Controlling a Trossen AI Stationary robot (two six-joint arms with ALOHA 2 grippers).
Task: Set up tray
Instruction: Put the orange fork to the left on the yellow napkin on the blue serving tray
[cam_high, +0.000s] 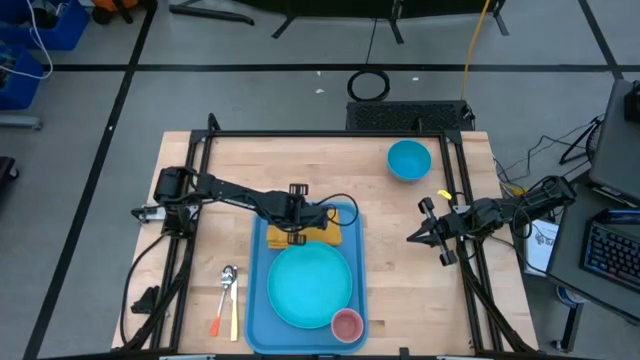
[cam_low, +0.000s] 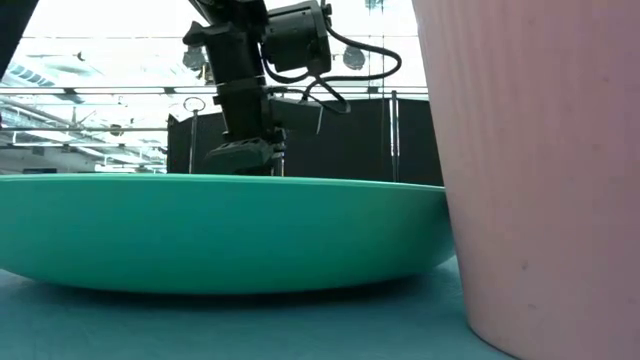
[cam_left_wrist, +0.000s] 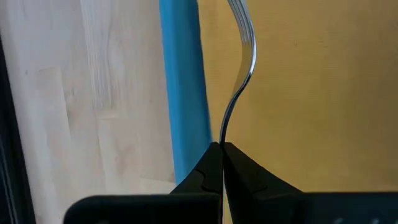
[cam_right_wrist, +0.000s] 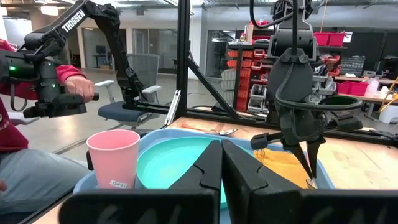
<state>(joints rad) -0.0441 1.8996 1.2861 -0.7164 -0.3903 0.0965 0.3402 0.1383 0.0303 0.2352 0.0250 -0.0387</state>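
The blue tray (cam_high: 258, 300) holds a turquoise plate (cam_high: 310, 285), a pink cup (cam_high: 346, 325) and a folded yellow napkin (cam_high: 325, 238) at its far end. My left gripper (cam_high: 298, 228) hangs over the napkin (cam_left_wrist: 311, 93), shut on a silver fork (cam_left_wrist: 245, 56) beside the tray's far rim. The right wrist view shows the left gripper (cam_right_wrist: 306, 168) coming down to the right of the plate (cam_right_wrist: 174, 165) and cup (cam_right_wrist: 114, 158). My right gripper (cam_high: 412, 238) waits shut over the bare table to the right of the tray. My left gripper pinches the fork's thin handle (cam_left_wrist: 222, 134) between its two fingers, which come from above and point down. The fork reaches out over the yellow napkin along the tray's far rim. Whether it rests on the napkin I cannot tell.
A blue bowl (cam_high: 408, 160) stands on the table's far right. A spoon (cam_high: 228, 285) and one other coloured utensil (cam_high: 225, 318) lie on the wood left of the tray. In the right wrist view a person's hand (cam_right_wrist: 78, 84) holds a control arm beyond the table.
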